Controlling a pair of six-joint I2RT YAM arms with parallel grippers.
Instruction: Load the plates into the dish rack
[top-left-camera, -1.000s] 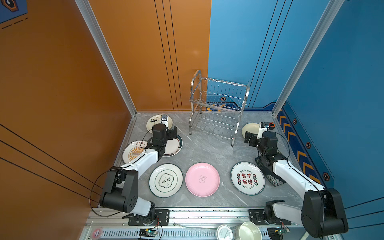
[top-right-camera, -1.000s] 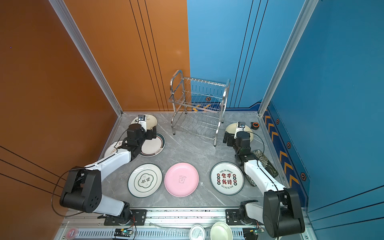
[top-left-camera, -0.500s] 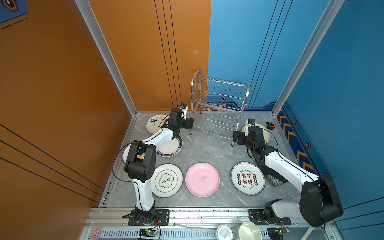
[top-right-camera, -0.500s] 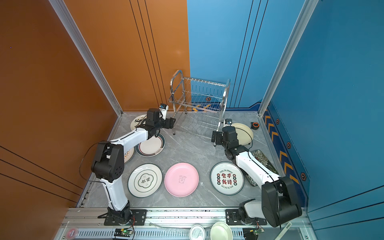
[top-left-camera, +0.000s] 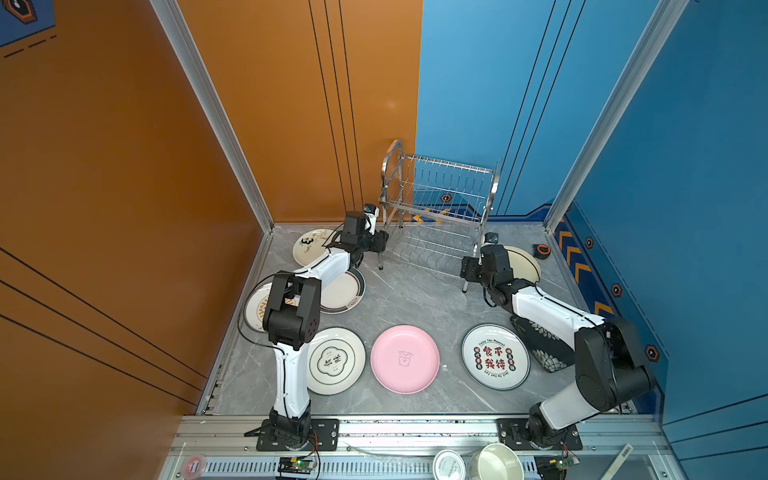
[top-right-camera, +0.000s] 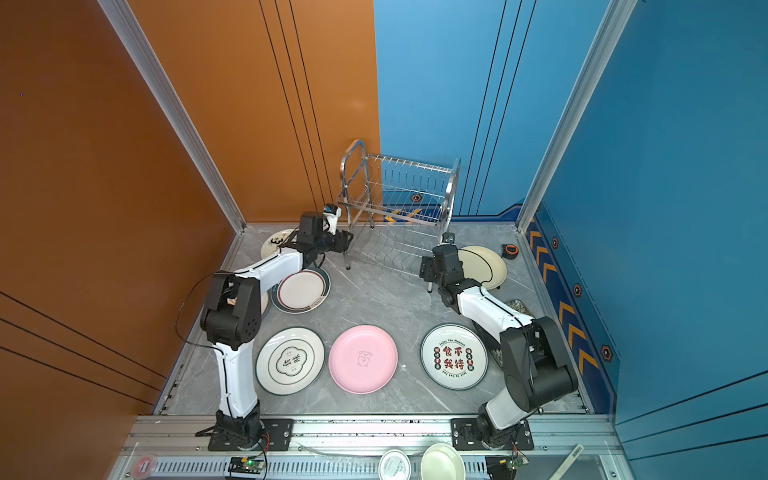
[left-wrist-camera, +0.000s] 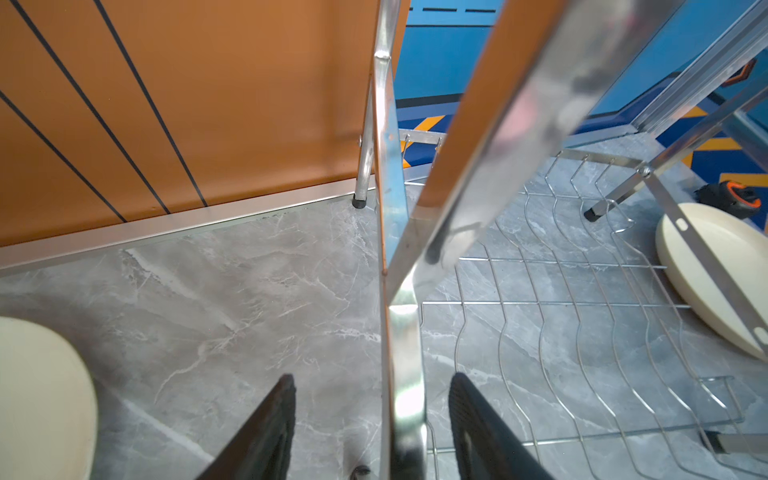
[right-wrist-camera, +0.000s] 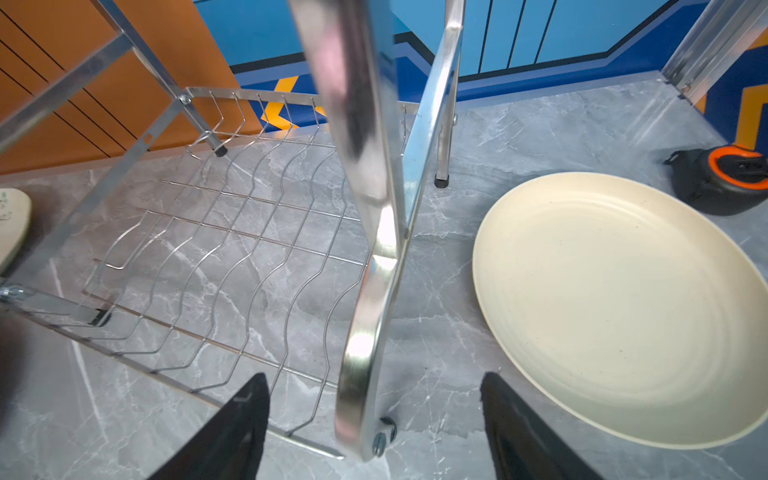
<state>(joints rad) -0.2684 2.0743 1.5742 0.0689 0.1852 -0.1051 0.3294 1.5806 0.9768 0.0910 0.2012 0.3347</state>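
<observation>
The dish rack (top-left-camera: 440, 195) stands at the back of the table, with nothing in it. Several plates lie flat around it: pink (top-left-camera: 405, 359), two white plates with characters (top-left-camera: 495, 357) (top-left-camera: 336, 360), panda (top-left-camera: 309, 245), dark-rimmed (top-left-camera: 345, 291), orange sunburst (top-left-camera: 255, 309), plain cream (top-left-camera: 524, 262) and black floral (top-left-camera: 540, 349). My left gripper (top-left-camera: 381, 243) (left-wrist-camera: 372, 376) is open around the rack's front left leg (left-wrist-camera: 405, 374), with gaps on both sides. My right gripper (top-left-camera: 467, 270) (right-wrist-camera: 375, 376) is open around the front right leg (right-wrist-camera: 361, 353), not touching it.
A black and orange tape measure (top-left-camera: 541, 250) lies at the back right by the blue wall. A cream bowl (top-left-camera: 498, 463) and a tin lid (top-left-camera: 449, 465) sit on the front rail. Orange and blue walls close in the table's sides and back.
Both arms have swung away from the plates to the rack's front legs. Both pairs of jaws have narrowed around the legs.
</observation>
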